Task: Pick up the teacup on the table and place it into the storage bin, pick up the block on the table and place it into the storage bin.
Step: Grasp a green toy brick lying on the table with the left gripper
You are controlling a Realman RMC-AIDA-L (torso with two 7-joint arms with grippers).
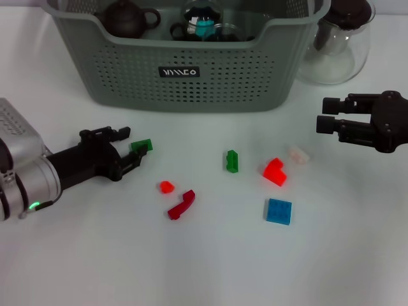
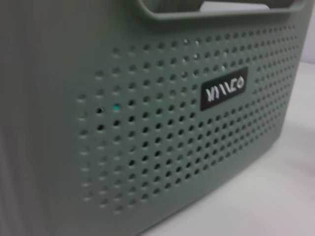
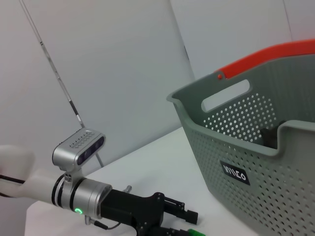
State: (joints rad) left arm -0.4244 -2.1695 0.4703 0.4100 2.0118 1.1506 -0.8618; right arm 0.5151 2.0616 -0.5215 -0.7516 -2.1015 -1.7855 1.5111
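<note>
Your left end effector [image 1: 131, 152] sits low near the bench's left edge, part open at the green block [image 1: 142, 146]; the right end effector [image 1: 328, 124] hangs parted by the right edge.

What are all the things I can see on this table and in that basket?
Storage bin: one, grey-green, back of the table.
Teapot: one, dark brown, inside the bin.
Glass pitcher: one, clear with dark lid, right of the bin.
Green blocks: two, one at the left gripper's tips, one mid-table.
Red blocks: three, small, dark curved, bright.
Blue block: one, front right.
Pale block: one, right.
Left gripper: low, at the green block.
Right gripper: hovering right.
</note>
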